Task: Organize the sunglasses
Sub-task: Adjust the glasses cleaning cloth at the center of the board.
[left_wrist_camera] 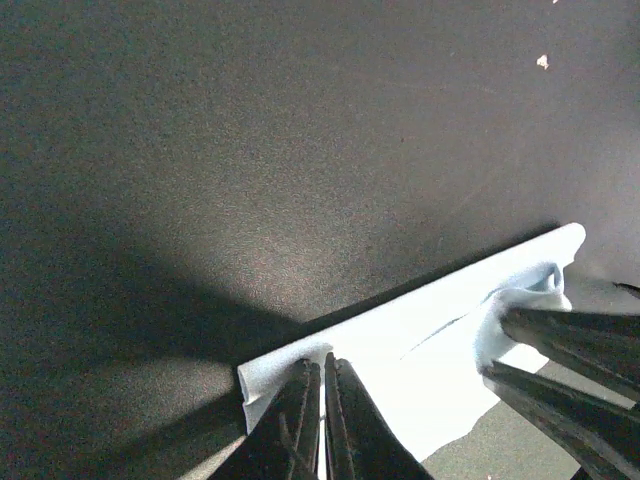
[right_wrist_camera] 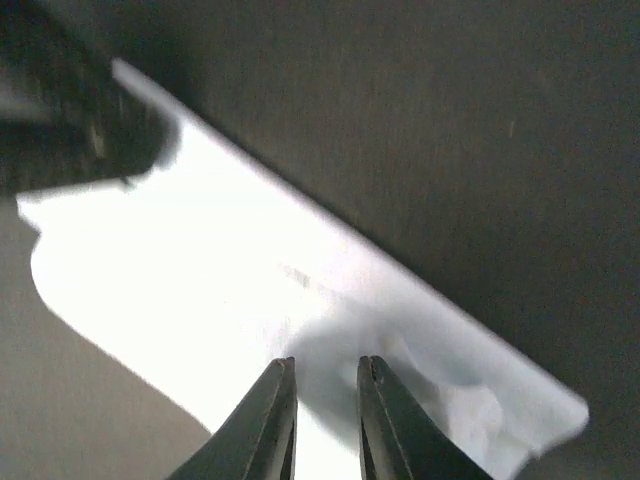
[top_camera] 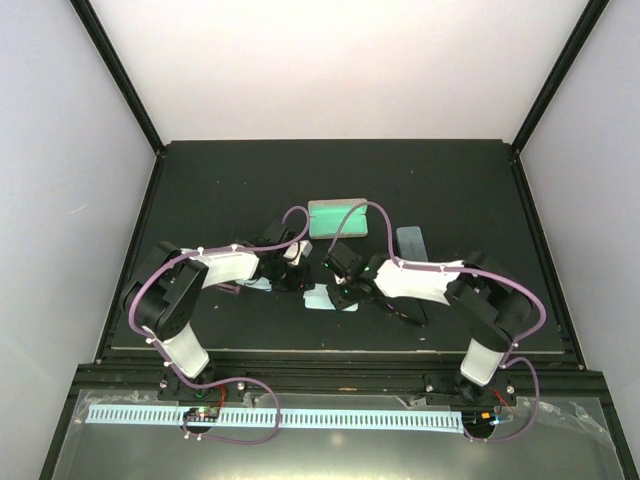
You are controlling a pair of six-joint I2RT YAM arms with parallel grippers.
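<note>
- Worktop [top_camera: 220, 190]: black. Both arms reach in from the near edge and their wrists meet near centre.
- Cases: green case [top_camera: 338, 217] sits behind the hands, toward the back. Grey case [top_camera: 412, 241] lies near it on the right, apart from it.
- Cloth [left_wrist_camera: 400, 350]: light blue, stretched btw the two hands. One long edge is straight w/ shadow under it, but it lies on the surface. It is bunched at the right-hand end.
- Left hand [left_wrist_camera: 321, 368]: fingers pinched almost together on one corner of the cloth.
- Right hand [right_wrist_camera: 325, 380]: narrow gap w/ cloth caught btw the fingers at the opposite end. The left wrist view shows the fabric puckering there.
- Sunglasses: can't pick out either pair in any view. Dark bits under the right forearm are too small to tell.
- Step, as I read it: two-handed cloth handling, prob spreading or folding. That is prep; the sunglasses themselves are not yet touched.
- Next move prob needs both hands travelling together w/ even tension so neither corner slips. The cloth should then lie flat, clear of the cases.
</note>
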